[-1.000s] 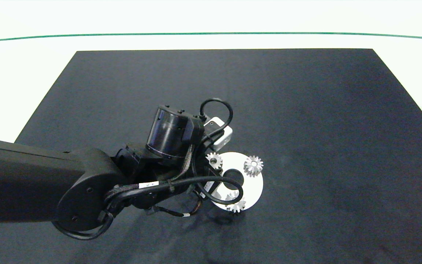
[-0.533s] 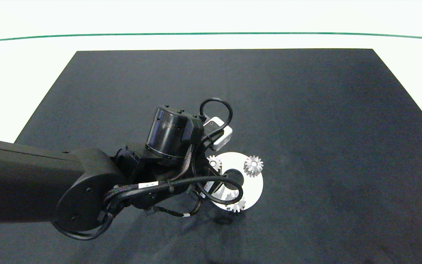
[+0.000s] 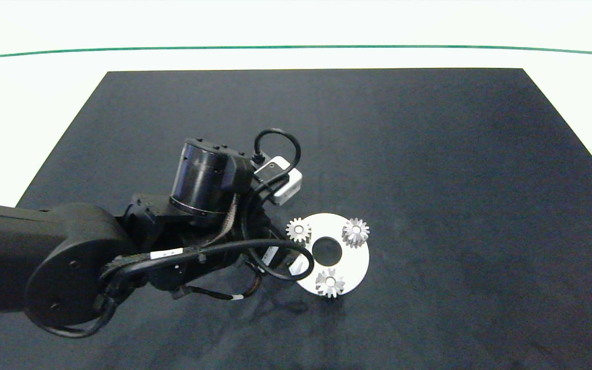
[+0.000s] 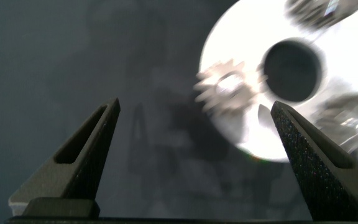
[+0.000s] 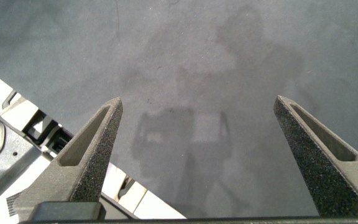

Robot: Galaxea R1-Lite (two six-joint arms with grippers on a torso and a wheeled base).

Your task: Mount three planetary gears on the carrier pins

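Since all three gears [image 3: 299,229] sit on pins around the white disc [image 3: 350,267] at ten, one and six o'clock, installation looks complete; the left gripper [image 4: 194,158] hangs spread and empty beside it.

Left gripper [image 4: 194,146] is wide open, nothing btw its two grey fingers [image 4: 82,155], and it hangs above the dark mat [image 4: 73,56]. The white disc [image 4: 253,134] lies on the mat, nearer to one finger, w/ a large round centre hole [image 4: 293,70]. One planetary gear [image 4: 229,88] sits at the disc's edge, blurred. Two more gears [image 4: 350,124] are around the hole, partly cut by the frame; their details are too blurred to tell.
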